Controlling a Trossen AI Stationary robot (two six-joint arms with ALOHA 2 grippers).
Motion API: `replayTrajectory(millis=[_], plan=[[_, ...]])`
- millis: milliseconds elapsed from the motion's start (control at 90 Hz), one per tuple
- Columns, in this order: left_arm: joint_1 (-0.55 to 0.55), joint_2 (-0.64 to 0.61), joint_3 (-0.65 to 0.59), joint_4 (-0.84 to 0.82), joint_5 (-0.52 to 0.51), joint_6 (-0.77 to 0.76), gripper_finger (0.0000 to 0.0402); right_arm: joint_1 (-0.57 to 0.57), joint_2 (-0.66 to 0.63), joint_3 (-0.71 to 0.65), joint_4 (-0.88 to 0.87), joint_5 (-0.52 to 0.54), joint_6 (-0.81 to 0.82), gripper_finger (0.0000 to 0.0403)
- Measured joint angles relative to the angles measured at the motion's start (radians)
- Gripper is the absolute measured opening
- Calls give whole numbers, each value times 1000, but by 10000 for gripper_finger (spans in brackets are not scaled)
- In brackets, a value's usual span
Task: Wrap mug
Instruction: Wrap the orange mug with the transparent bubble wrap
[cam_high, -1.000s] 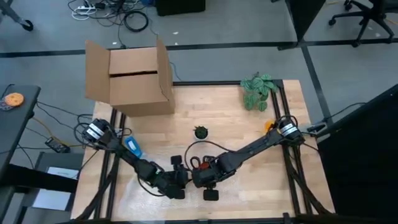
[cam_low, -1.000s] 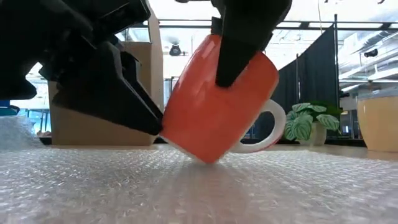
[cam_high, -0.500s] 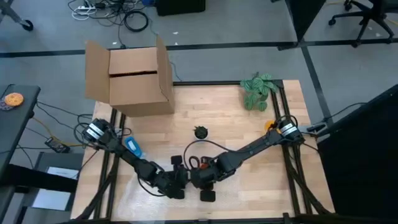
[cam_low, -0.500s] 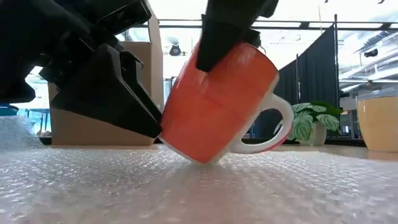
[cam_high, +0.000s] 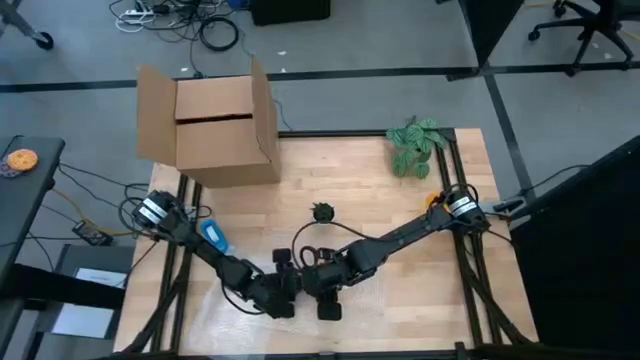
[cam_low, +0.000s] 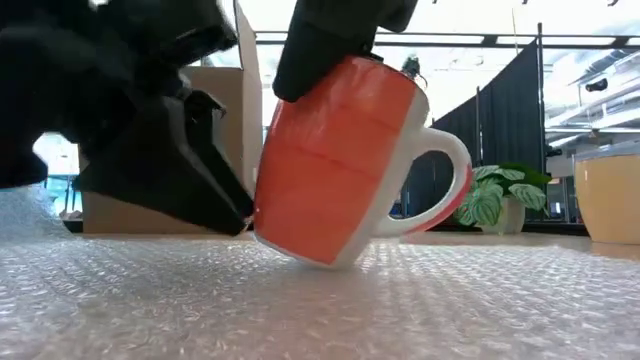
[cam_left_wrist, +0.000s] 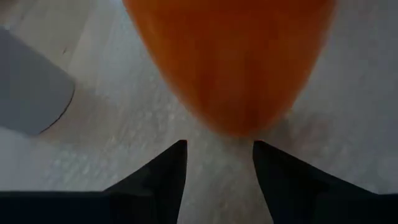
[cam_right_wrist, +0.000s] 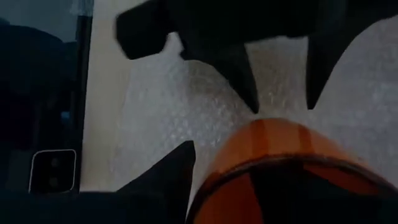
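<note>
Mug (cam_low: 335, 165) tilted on bubble wrap (cam_low: 320, 310), right gripper (cam_low: 335, 40) gripping rim

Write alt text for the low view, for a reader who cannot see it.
An orange mug with a white handle stands tilted on bubble wrap, gripped at its rim from above by the right pincer. The left pincer sits open against the mug's lower side. Behind are a cardboard box and a plant.
</note>
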Motion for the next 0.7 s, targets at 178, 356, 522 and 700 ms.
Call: replayTrajectory(millis=[178,356,522,700], plan=[[-1,0,0,-116,4,-53,170,0,0,1,10,14,-13,129],[-2,-3,0,-144,3,-80,170,0,0,1,38,29,-18,129],[-2,-35,0,-157,7,-79,170,0,0,29,43,31,-36,129],[-3,-67,0,-207,-25,-91,170,0,0,138,-90,35,-52,129]])
